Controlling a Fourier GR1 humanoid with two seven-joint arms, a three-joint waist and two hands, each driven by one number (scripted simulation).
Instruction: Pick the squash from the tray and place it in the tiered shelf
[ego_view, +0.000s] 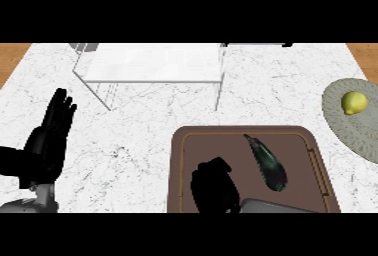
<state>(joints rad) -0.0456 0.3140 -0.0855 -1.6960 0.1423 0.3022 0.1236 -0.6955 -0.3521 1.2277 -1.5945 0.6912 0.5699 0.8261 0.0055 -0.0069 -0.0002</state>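
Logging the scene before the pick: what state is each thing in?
squash: lying in the tray, not held.
tray: on the counter, holding the squash.
tiered shelf: upright at the far side, no squash in it.
lemon: resting on the plate.
right hand: over the tray, left of the squash, apart from it.
left hand: open, resting at the left, fingers up.

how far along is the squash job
Nothing looks done: the squash lies on the tray, not gripped. In hand: the right hand hovers over the tray beside the squash. The left hand rests open at the left. Left: grasp, lift, and place it in the tiered shelf.
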